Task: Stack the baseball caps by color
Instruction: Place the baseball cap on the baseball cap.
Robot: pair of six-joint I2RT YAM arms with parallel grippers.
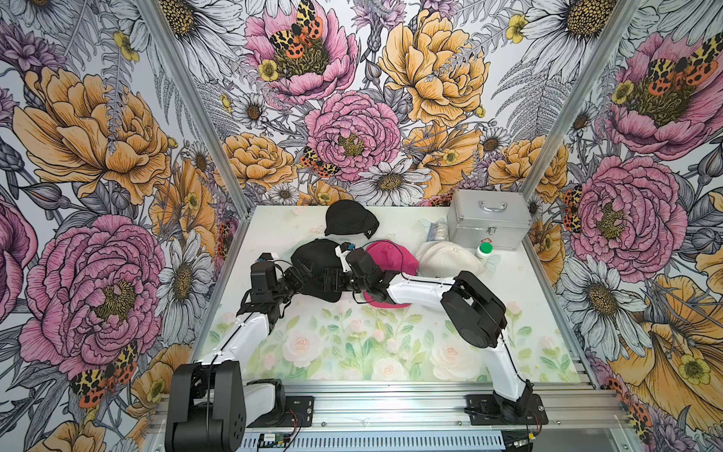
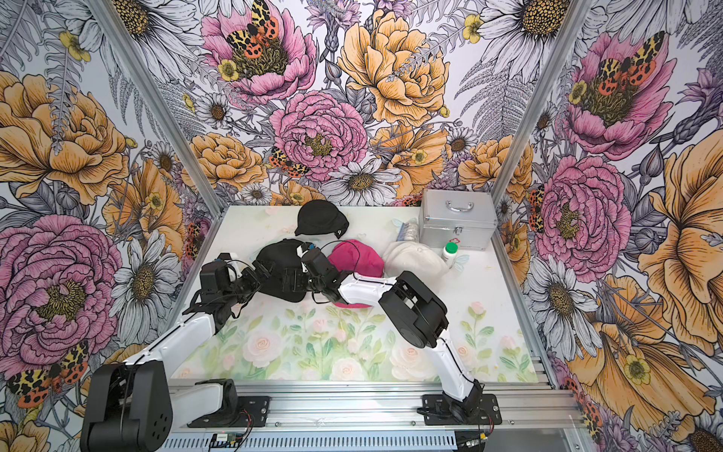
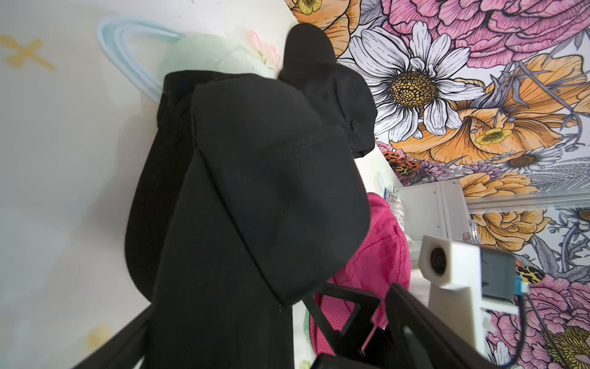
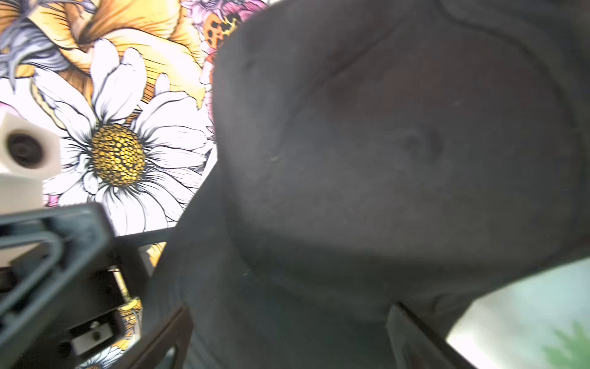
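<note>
Two grippers flank one black cap [image 1: 313, 256] near the middle of the tabletop [image 1: 391, 344].

The left gripper [image 3: 228, 303] and the right gripper [image 4: 289, 308] both stand spread wide, each with the cap's cloth lying between its fingers (whether either presses the cloth cannot be told). A second black cap [image 1: 348, 217] sits apart by the far edge. A pink cap [image 1: 387, 252] sits near the middle black cap on its right, and the right arm lies across it, hiding part of it. Just beyond is a cream cap [image 1: 442, 258], with a green-lidded bottle [image 1: 484, 250] just beside it. A silver case [image 1: 489, 219] fills the far right corner.
</note>
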